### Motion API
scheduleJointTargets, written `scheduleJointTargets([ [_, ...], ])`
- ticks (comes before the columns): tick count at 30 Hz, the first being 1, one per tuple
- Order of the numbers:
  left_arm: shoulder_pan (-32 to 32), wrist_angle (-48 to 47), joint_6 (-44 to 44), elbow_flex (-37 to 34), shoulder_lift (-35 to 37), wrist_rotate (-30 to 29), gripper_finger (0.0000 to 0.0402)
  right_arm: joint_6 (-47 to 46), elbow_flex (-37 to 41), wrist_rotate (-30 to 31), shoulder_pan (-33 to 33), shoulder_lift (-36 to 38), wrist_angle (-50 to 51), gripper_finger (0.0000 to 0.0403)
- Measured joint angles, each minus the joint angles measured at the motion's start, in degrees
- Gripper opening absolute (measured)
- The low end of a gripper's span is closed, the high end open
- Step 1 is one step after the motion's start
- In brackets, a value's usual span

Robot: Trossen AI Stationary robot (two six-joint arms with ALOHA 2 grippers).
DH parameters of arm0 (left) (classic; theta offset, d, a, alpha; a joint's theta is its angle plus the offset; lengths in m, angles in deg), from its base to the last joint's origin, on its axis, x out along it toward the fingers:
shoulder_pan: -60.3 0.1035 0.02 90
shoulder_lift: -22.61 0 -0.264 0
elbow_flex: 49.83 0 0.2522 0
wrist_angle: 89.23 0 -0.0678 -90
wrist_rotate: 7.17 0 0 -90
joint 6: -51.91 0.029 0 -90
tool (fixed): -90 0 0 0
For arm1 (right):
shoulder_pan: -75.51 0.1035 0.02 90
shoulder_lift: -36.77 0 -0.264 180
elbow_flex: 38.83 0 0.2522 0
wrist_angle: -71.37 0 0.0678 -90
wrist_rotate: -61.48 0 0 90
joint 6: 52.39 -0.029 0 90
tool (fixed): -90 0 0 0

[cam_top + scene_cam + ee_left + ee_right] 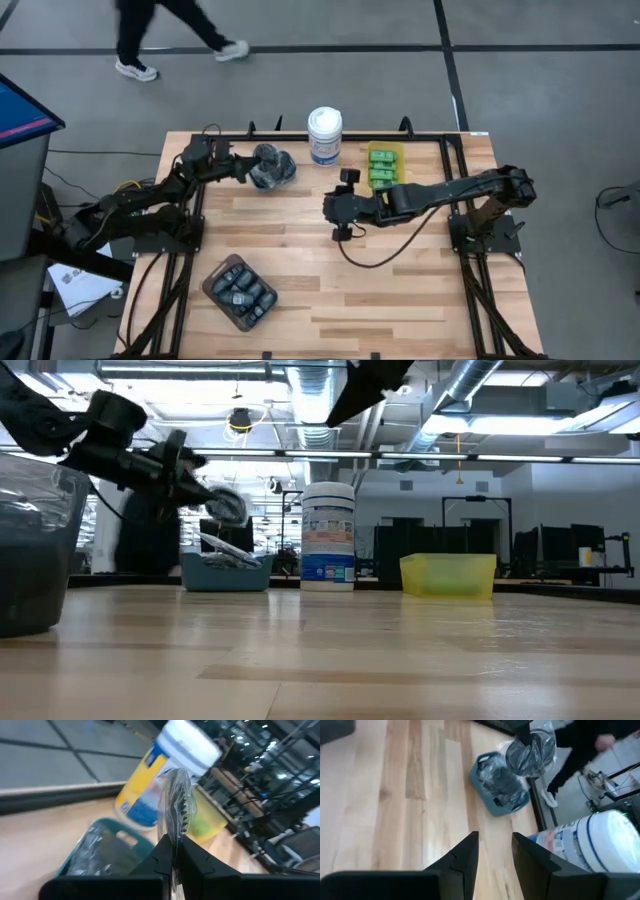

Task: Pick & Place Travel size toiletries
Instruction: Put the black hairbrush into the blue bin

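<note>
High view: at the far left of the wooden worktop (330, 250), the left claw (246, 168) is clamped shut on a clear-wrapped round dark piece (268, 163), held in the air above the teal bin (276, 172) that carries more wrapped pieces. The right claw (332, 214) hangs over mid-worktop with its fingers parted and nothing between them. Green mini bottles fill the yellow tray (385, 166) at the far right, beside the white canister (324, 135); dark oblong bottles sit in a brown container (240, 292) near the front left. Only the thin plastic wrap looks pinched, so the piece could slide free or swing during transfer and land on the worktop. Beyond the worktop a person (165, 35) walks past.
</note>
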Motion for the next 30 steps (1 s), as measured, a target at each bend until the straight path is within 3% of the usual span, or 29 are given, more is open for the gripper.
scheduleJointTargets([
  [9, 0.11, 0.29, -1.28, 0.59, -7.49, -0.98, 0.0007, -2.31, 0.01, -0.01, 1.82, -1.22, 3.6, 0.0107],
  [21, -1.58, 0.22, -1.49, 1.68, -7.74, -0.94, 0.0042, -4.86, 0.02, 0.2, 1.62, -2.24, 7.88, 0.0107],
  [30, -1.56, 0.04, 0.26, 1.67, -7.74, -2.51, 0.0096, -5.19, 0.02, 0.11, 1.64, -2.22, 7.71, 0.0108],
])
